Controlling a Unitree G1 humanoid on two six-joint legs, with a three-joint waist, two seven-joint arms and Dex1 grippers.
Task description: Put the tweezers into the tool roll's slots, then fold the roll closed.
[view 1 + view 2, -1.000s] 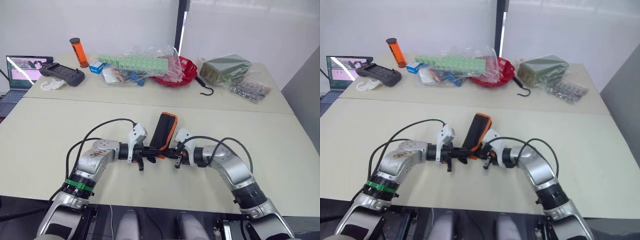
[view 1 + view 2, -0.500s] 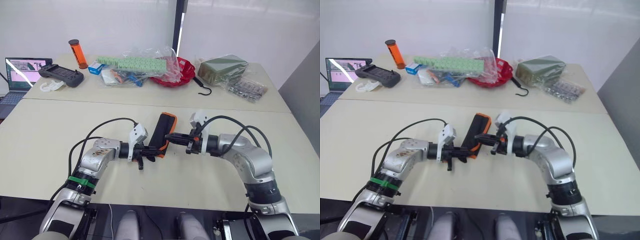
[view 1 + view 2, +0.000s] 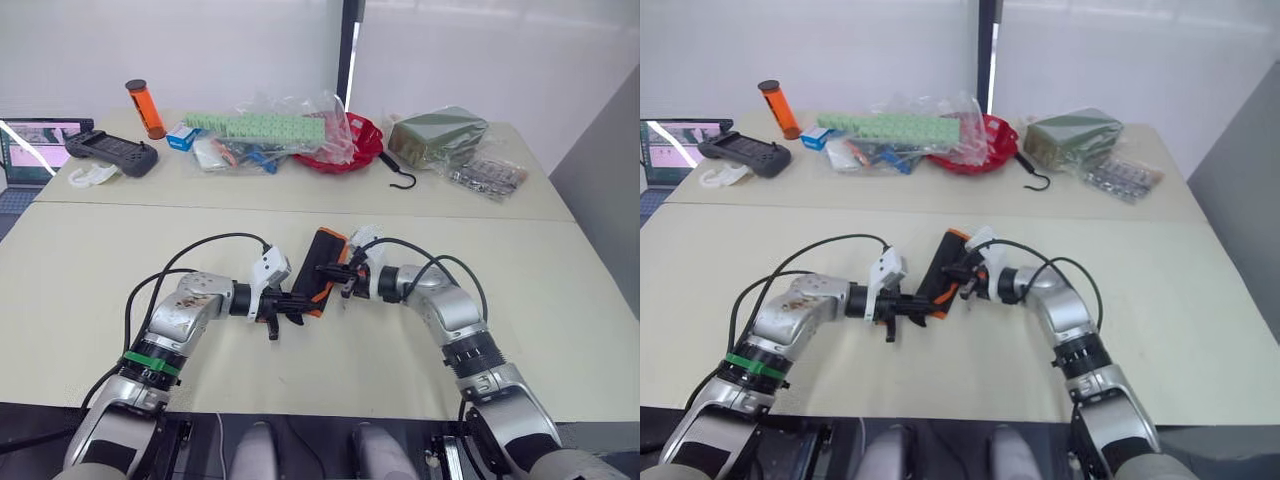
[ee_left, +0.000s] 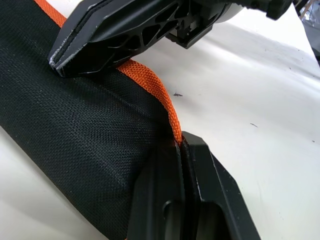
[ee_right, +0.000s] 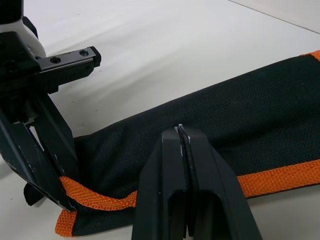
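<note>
The tool roll [image 3: 324,252] lies folded shut on the near table, black fabric with orange edging [image 4: 157,90]. My left gripper [image 3: 298,298] is at its near end, shut on the orange edge [image 4: 180,144]. My right gripper [image 3: 323,270] comes from the right, shut, with its tips pressed on the black fabric [image 5: 181,131] a little beyond the left gripper. The right gripper's tips [image 4: 58,64] touch the roll just by the orange edging. The tweezers and the slots are hidden inside the folded roll.
The far table holds an orange tube [image 3: 139,108], a black controller [image 3: 110,155], plastic bags with green strips [image 3: 270,128], a red bowl [image 3: 357,140], a black hook [image 3: 402,176], a dark green packet [image 3: 436,136] and a bag of small parts [image 3: 490,175].
My right gripper left its place beside the left gripper, rose, then came down onto the roll's middle. The left gripper kept its hold on the near end. The camera shifted slightly.
</note>
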